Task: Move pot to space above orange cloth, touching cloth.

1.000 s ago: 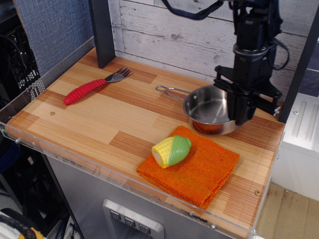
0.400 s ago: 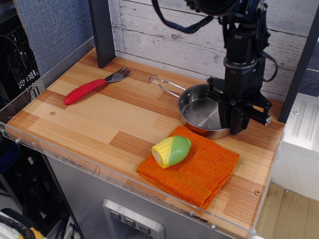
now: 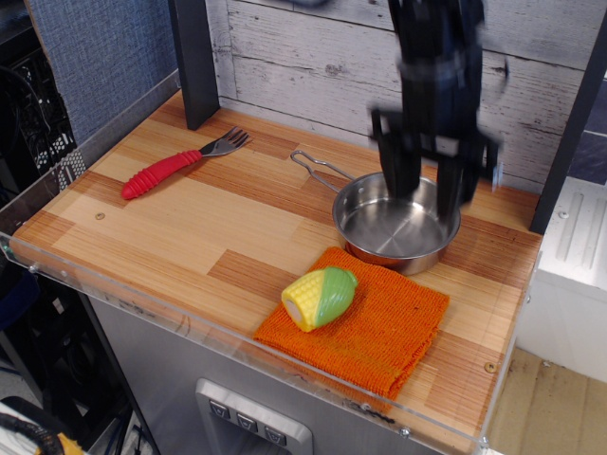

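The pot [image 3: 391,230], a shallow shiny steel pan with a wire loop handle [image 3: 313,169] pointing back left, sits on the wooden table. Its front rim meets the far edge of the orange cloth [image 3: 389,327]. The orange cloth lies flat at the front right and carries a yellow-and-green toy corn [image 3: 321,296] on its left part. My gripper [image 3: 424,190] is motion-blurred and hangs over the pot's far half. Its two fingers [image 3: 398,171] stand wide apart with nothing between them.
A fork with a red handle [image 3: 163,171] lies at the back left of the table [image 3: 171,227]. A dark post [image 3: 194,57] stands at the back left, and a plank wall runs behind. A clear acrylic lip [image 3: 190,327] edges the table front.
The gripper has let go of the pot's right rim, opened, and moved up and left. The pot has slid slightly left and forward. Cloth and corn have shifted a little left.
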### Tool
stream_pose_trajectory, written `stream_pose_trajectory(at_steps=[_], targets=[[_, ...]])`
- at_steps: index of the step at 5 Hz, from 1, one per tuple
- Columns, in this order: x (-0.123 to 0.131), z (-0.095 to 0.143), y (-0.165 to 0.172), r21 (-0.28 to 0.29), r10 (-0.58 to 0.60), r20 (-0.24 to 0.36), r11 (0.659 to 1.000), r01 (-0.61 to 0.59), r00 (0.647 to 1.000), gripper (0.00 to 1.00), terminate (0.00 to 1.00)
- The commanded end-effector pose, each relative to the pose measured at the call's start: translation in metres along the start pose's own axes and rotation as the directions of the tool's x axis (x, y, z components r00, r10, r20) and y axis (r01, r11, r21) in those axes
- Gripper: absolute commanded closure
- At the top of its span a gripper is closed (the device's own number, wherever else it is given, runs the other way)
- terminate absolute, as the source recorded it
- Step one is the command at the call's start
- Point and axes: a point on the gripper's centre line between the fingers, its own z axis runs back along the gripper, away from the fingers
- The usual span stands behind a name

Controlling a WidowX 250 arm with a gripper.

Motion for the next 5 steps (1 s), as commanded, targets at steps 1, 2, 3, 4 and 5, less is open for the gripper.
stream_pose_trajectory(at_steps=[1,2,3,4,5], targets=[[-0.024,0.098,0.018,0.060,0.194,0.165,0.977,-0.206,0.967,0.00,0.00],[-0.046,0.109,0.029,0.062,0.294,0.113,0.951,-0.302,0.949,0.00,0.00],[-0.059,0.110,0.035,0.063,0.275,0.077,0.958,-0.280,0.958,0.00,0.00],[-0.060,0.108,0.033,0.042,0.177,0.027,0.983,-0.178,0.984,0.00,0.00],[-0.057,0.109,0.034,0.063,0.091,0.004,0.994,-0.091,0.996,0.00,0.00]])
